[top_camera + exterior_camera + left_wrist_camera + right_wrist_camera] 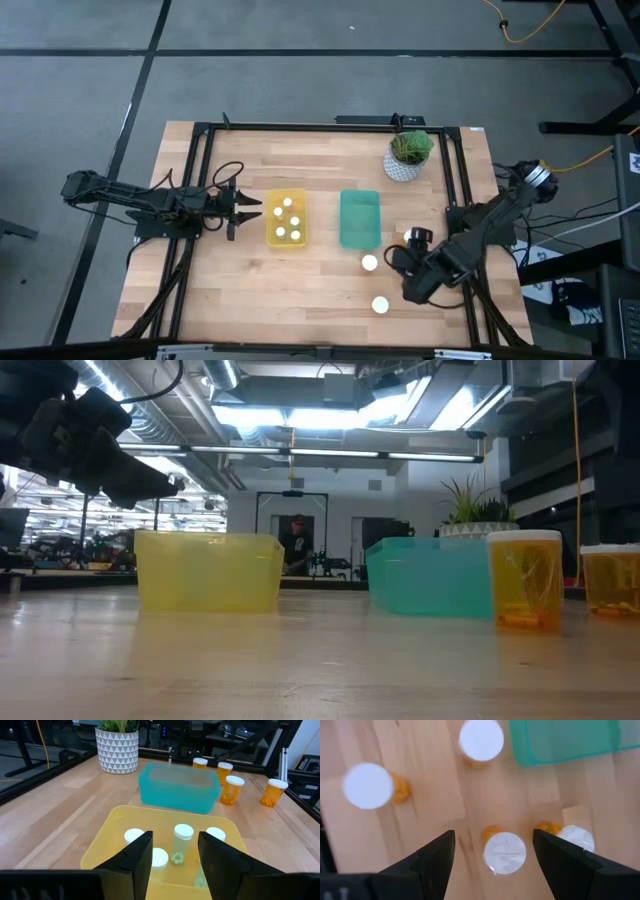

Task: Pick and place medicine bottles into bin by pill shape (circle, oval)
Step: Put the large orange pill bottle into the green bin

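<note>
My left gripper (247, 210) (175, 855) is open and empty, level at the yellow bin's (286, 219) (100, 840) left edge. Several white-capped bottles (183, 842) stand in that bin. The green bin (360, 218) (180, 787) stands to its right. My right gripper (400, 262) (494, 855) is open and points down over an orange white-capped bottle (505, 851), one finger on either side and apart from it. Three more bottles stand on the table close by (481, 740) (368, 785) (576, 838); in the high view they show near the gripper (370, 263) (380, 305) (412, 235).
A white patterned pot with a green plant (408, 155) (119, 750) stands at the far right. A black frame (200, 140) runs along the table's far and side edges. In the low view two orange bottles (525, 580) (610, 580) stand right of the green bin (430, 575).
</note>
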You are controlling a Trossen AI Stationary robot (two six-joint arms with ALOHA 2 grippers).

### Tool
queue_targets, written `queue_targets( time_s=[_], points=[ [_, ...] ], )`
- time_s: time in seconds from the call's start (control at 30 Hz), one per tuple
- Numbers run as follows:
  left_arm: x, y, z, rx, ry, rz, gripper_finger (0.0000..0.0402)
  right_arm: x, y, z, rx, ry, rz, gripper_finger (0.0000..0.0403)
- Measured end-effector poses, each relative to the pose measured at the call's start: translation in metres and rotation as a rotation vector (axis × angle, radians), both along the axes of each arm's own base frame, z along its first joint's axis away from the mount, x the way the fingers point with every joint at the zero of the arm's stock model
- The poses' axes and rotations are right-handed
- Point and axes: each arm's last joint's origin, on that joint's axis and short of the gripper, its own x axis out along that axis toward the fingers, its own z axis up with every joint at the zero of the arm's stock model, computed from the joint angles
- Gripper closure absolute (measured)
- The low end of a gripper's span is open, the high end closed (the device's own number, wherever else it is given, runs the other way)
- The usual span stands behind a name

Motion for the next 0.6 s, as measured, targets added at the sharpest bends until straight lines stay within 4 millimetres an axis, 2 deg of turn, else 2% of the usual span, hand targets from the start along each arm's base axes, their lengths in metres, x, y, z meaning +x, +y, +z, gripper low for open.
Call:
queue_targets(
  time_s=[0.33, 0.6],
  points=[
    [0.000, 0.000, 0.000, 0.000, 0.000, 0.000, 0.0252, 0.034, -0.016, -0.019, -0.023, 0.057, 0.133, 0.0134],
    [0.000, 0.000, 0.000, 0.000, 0.000, 0.000, 0.0252, 0.056, -0.018, -0.046, 0.021, 0.151, 0.184, 0.0134]
  ],
)
